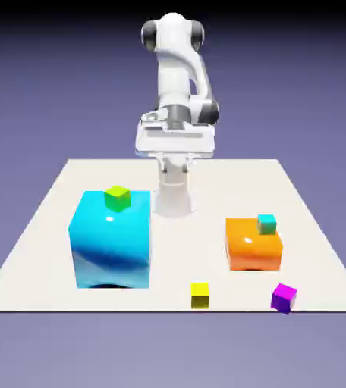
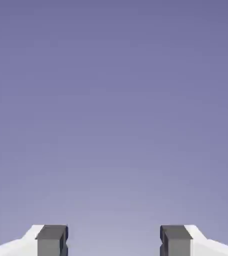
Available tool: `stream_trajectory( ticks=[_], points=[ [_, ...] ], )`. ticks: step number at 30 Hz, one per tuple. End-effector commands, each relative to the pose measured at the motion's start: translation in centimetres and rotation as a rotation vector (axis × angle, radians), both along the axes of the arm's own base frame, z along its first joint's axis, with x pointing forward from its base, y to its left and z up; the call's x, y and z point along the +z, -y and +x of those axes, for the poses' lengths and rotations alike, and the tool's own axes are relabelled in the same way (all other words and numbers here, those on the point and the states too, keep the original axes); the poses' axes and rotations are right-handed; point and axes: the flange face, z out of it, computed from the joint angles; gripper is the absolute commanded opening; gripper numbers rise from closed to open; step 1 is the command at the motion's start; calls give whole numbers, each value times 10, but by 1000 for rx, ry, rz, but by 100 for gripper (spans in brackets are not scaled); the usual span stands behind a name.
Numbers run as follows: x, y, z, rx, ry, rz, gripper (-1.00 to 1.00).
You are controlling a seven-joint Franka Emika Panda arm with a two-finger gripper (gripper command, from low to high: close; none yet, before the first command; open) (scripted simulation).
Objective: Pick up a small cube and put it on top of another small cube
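The small purple cube (image 1: 284, 297) lies on the table near its front edge, toward the exterior view's right. The other small cube, teal (image 1: 266, 223), rests on the back right corner of an orange block (image 1: 253, 246). My gripper (image 1: 174, 150) hangs high above the far side of the table, well away from both cubes. In the hand view my gripper (image 2: 113, 241) is open: its two grey fingertips (image 2: 52, 240) stand wide apart with only plain backdrop between them. No cube shows in that view.
A big cyan block (image 1: 110, 241) stands at the exterior view's left with a lime green cube (image 1: 117, 197) on top. A small yellow cube (image 1: 199, 295) lies near the front edge of the pale table (image 1: 47, 220), left of the purple cube.
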Motion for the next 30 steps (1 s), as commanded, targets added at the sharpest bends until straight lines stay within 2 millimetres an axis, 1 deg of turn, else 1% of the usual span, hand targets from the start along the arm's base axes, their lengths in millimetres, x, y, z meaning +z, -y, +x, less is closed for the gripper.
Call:
stream_trajectory(
  ticks=[1,5,9,13,17,21,24,30],
  points=[
    [-3,-4,10,-13,-33,21,0],
    [-17,-22,50,-66,-167,100,0],
    [-38,-44,87,-122,-305,173,0],
    [-64,-70,120,-180,-448,238,0],
    [-96,-99,148,-241,-594,294,0],
    [-132,-131,171,-305,-745,340,0],
    [-161,-156,183,-354,-860,367,0],
    [-224,-206,198,-455,-1097,402,0]
  ],
)
